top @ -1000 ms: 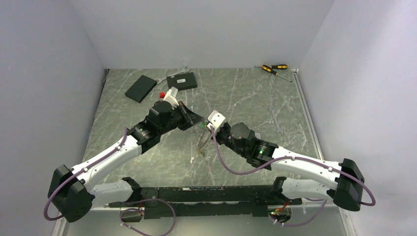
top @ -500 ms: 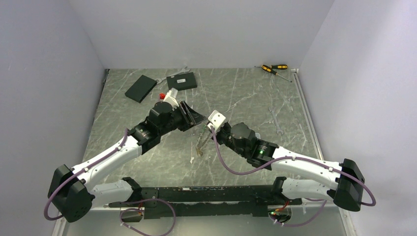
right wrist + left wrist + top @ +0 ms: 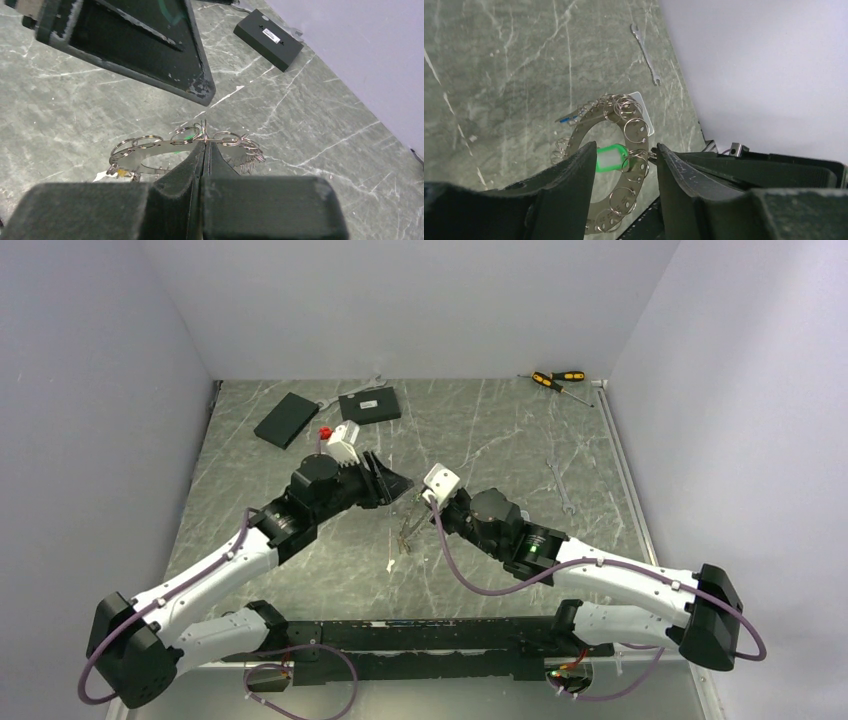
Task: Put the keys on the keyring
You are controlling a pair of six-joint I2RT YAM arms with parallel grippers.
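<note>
The keyring (image 3: 639,167), a flat grey metal ring edged with small split rings, is held up off the table by my right gripper (image 3: 204,144), which is shut on its rim. A green-tagged key (image 3: 610,157) hangs from one split ring on the keyring (image 3: 147,149). My left gripper (image 3: 625,147) stands open just short of the green tag, touching nothing. A blue key (image 3: 569,118) lies at the ring's far side and a yellow tag (image 3: 121,171) sits at its left end. From above, the left gripper (image 3: 397,483) and right gripper (image 3: 425,508) meet over the keyring (image 3: 408,532).
Two flat black boxes (image 3: 286,419) (image 3: 369,406) lie at the back left, with a small red object (image 3: 325,433) near them. Yellow-and-black screwdrivers (image 3: 557,380) rest at the back right corner. A wrench (image 3: 561,487) lies to the right.
My left gripper has gone from shut to open and drawn back a little to the left, leaving the green tag on the keyring. The right gripper has held still.
</note>
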